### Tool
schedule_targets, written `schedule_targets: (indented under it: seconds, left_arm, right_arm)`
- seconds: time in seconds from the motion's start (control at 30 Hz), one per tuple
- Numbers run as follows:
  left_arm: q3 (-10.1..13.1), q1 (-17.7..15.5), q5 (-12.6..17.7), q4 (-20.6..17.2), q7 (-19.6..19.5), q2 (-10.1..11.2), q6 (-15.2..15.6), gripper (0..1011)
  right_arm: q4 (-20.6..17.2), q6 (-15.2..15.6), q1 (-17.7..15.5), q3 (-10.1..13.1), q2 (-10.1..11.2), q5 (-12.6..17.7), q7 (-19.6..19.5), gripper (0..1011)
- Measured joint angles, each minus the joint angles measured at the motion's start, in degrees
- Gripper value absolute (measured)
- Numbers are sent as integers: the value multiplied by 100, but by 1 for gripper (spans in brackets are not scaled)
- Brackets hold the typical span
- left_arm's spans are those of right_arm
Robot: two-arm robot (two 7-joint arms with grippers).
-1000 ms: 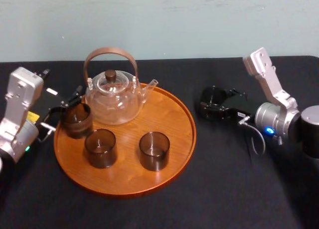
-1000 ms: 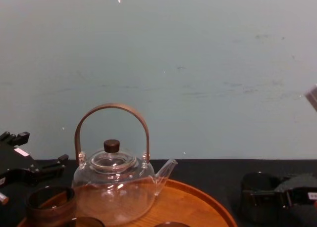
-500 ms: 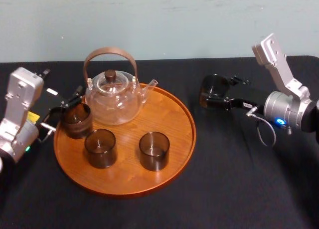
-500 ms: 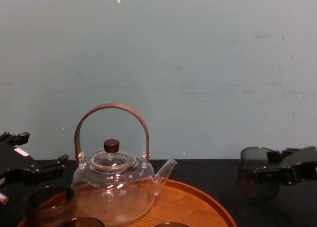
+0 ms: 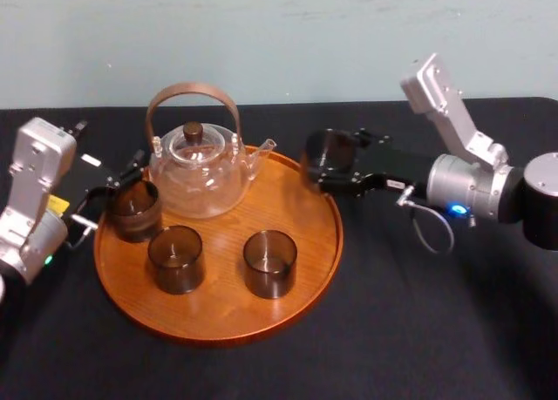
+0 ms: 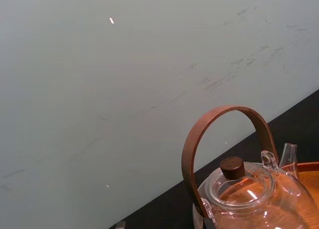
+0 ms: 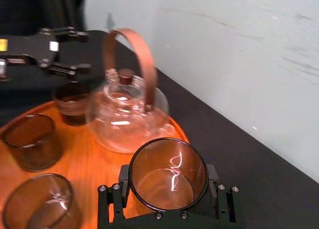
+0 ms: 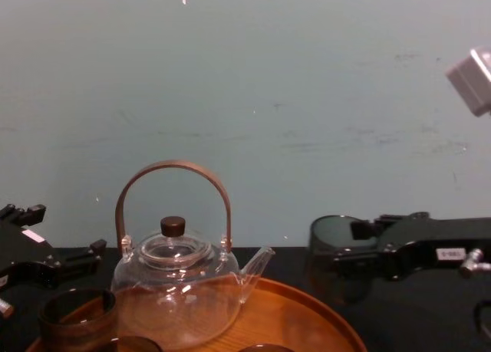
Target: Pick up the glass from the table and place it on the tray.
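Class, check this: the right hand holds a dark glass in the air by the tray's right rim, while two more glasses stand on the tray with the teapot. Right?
No: three more glasses, not two, stand on the tray with the teapot; the head view shows them. The right hand does hold a dark glass in the air by the tray's right rim.

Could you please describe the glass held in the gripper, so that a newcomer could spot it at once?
Find the large round wooden tray on the black table. Above its right rim, just right of the glass teapot and its spout, the right gripper holds a dark smoky glass in the air. The three similar glasses stand on the tray.
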Motion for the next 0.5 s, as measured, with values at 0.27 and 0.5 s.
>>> schedule_targets:
  seconds: [0.27,0.5]
  left_arm:
    - [0,0,0,0,0,0,0,1001]
    - [0,0,0,0,0,0,0,1001]
  right_arm:
    - [115,-178,111,-282,-83,58,196,903]
    - [360,-302,205,-492,-197,52,266,903]
